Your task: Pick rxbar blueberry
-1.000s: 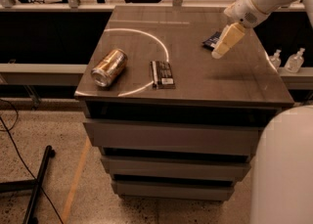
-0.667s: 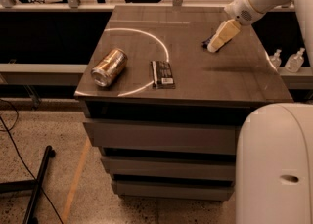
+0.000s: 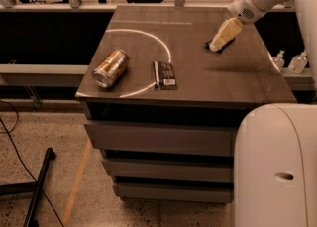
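The rxbar blueberry [image 3: 227, 45] is a small dark wrapped bar lying flat at the far right of the dark tabletop [image 3: 237, 82]. Only its dark edges show, because my gripper [image 3: 216, 46] is right over it with its cream tip still well above the bar. My white arm reaches in from the upper right.
A gold can [image 3: 110, 67] lies on its side at the table's front left. A longer black bar with a white label [image 3: 164, 75] lies at the front middle. Two small bottles [image 3: 298, 62] stand on a shelf to the right. My white base [image 3: 277, 166] fills the lower right.
The gripper has moved from beside the dark bar to over it, so the bar is now mostly covered. The can and the black bar have not moved.
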Motion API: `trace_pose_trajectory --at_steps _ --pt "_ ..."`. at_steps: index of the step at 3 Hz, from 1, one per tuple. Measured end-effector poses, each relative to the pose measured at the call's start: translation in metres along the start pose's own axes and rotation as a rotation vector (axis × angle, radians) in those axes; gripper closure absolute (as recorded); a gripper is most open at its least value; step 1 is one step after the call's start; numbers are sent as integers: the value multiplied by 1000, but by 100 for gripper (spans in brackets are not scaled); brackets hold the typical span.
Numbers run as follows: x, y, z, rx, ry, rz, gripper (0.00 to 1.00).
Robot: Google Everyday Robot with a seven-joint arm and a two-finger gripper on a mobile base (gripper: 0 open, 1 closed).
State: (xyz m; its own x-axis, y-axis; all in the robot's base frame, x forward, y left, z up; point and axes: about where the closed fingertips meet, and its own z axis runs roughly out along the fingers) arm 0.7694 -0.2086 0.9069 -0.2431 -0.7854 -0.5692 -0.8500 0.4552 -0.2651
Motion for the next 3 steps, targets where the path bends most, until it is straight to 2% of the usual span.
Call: trace_pose_trajectory --at_steps 1,2,3 --pt "15 -11 3 39 7 97 0" --pt "29 -26 9 96 -17 215 0" --pt "39 -37 21 119 -69 299 0"
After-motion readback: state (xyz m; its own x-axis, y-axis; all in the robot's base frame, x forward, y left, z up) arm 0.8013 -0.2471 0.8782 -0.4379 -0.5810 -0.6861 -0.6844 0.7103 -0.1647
